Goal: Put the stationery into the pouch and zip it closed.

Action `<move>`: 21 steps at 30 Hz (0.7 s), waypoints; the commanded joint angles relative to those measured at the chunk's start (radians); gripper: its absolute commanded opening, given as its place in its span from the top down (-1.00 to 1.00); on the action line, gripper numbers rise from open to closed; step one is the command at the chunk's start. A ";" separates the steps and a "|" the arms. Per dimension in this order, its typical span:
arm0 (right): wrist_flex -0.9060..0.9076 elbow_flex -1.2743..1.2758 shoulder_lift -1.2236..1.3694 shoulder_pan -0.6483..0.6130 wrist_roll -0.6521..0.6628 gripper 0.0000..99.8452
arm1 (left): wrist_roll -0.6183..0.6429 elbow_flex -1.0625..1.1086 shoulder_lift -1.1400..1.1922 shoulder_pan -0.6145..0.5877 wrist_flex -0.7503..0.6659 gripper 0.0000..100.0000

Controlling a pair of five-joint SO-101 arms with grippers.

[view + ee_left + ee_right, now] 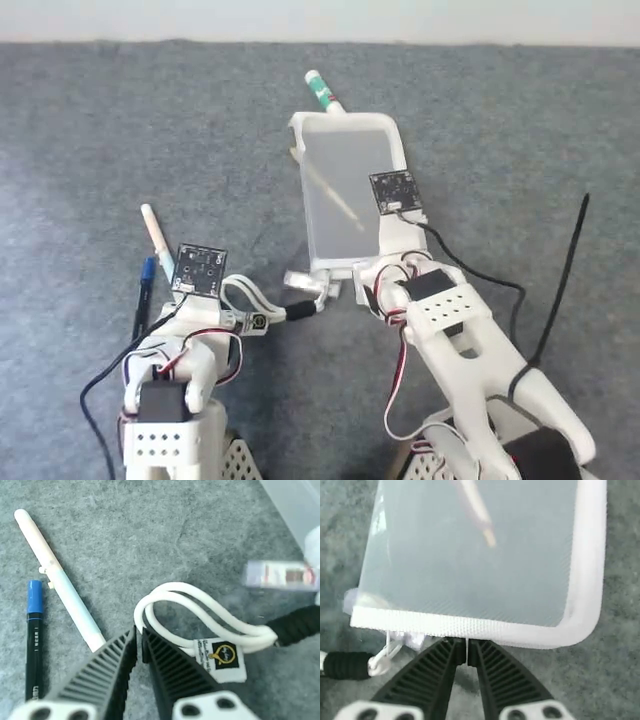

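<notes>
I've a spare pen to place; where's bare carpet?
Bare carpet: in the high view left of the white pen and blue pen, between those pens and the pouch, and between pouch and black cable. Crowded at the pouch's near edge, where left gripper, right gripper and cord meet.

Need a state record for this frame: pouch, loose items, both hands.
pouch: translucent, flat on grey carpet
inside: one thin stick
far end: green-capped pen at the pouch's rim, unclear if partly in
outside: white pen and blue-capped pen, side by side by the left arm
left hand: shut on nothing, beside the pouch's white cord loop
right hand: shut on the pouch's near edge
zip: cannot tell
</notes>
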 commanded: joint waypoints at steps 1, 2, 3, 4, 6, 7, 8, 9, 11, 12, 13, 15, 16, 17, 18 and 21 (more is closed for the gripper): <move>-0.019 -0.068 -0.015 0.005 -0.011 0.99 | -0.005 -0.005 -0.011 -0.002 0.006 0.98; -0.012 -0.078 -0.015 0.004 -0.012 0.99 | -0.005 -0.005 -0.011 -0.002 0.006 0.98; 0.005 -0.092 -0.015 0.004 -0.012 0.99 | -0.005 -0.005 -0.011 -0.002 0.006 0.98; 0.028 -0.106 -0.015 0.002 -0.014 0.98 | -0.005 -0.005 -0.011 -0.002 0.006 0.98; 0.085 -0.138 -0.015 -0.021 -0.034 0.92 | -0.005 -0.005 -0.011 -0.002 0.006 0.98; 0.119 -0.152 -0.015 -0.033 -0.064 0.86 | -0.005 -0.005 -0.011 -0.002 0.006 0.98; 0.143 -0.164 -0.015 -0.048 -0.098 0.79 | -0.005 -0.005 -0.011 -0.003 0.006 0.98; 0.168 -0.176 -0.015 -0.070 -0.132 0.71 | -0.005 -0.005 -0.011 -0.002 0.006 0.98; 0.209 -0.196 -0.015 -0.114 -0.176 0.59 | -0.005 -0.005 -0.011 -0.002 0.006 0.98; 0.229 -0.207 -0.015 -0.139 -0.183 0.57 | -0.005 -0.005 -0.011 -0.002 0.006 0.98; 0.245 -0.216 -0.015 -0.162 -0.186 0.57 | -0.005 -0.005 -0.011 -0.002 0.006 0.98; 0.265 -0.232 -0.015 -0.200 -0.210 0.60 | -0.005 -0.005 -0.011 -0.002 0.006 0.98; 0.268 -0.236 -0.015 -0.219 -0.227 0.62 | -0.005 -0.005 -0.011 -0.002 0.006 0.98; 0.268 -0.239 -0.015 -0.237 -0.239 0.63 | -0.005 -0.005 -0.011 -0.002 0.006 0.98; 0.266 -0.239 -0.012 -0.259 -0.247 0.64 | -0.005 -0.005 -0.011 -0.002 0.006 0.98; 0.265 -0.239 -0.002 -0.331 -0.259 0.63 | -0.005 -0.005 -0.011 -0.002 0.006 0.98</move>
